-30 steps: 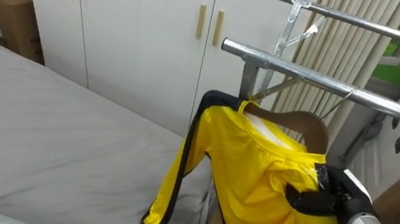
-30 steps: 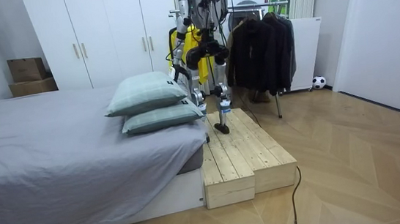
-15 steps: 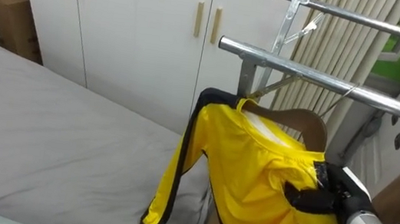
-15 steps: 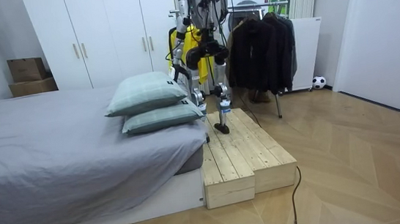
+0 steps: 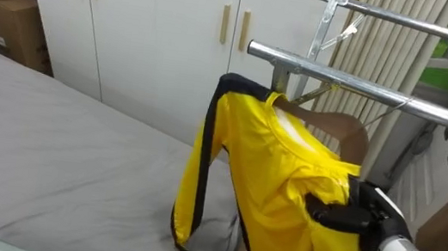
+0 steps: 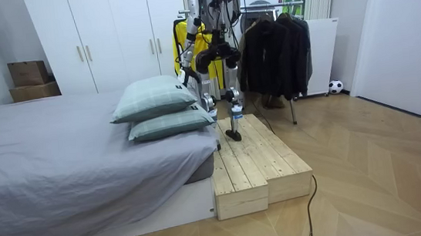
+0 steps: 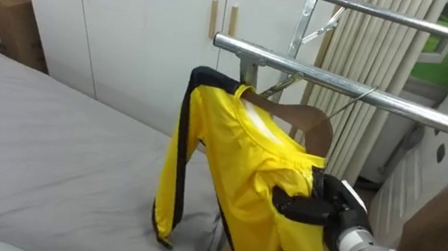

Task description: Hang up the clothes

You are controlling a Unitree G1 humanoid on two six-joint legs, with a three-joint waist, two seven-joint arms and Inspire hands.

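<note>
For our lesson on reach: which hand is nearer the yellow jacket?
Right. The right hand grips the yellow jacket at its shoulder; the left hand is too small to place.

The two eye views sit on the robot's head, close in, looking forward and down past the metal rail (image 5: 368,88) to the wardrobe doors (image 5: 158,30), with the bed (image 5: 46,163) at lower left. They share almost the whole scene. The yellow jacket (image 5: 286,177) lies further left in the right eye view. The room view stands well back, facing the wardrobe, and takes in the robot on the wooden platform (image 6: 253,160). It shares the bed, the doors and, I think, the jacket.
</note>
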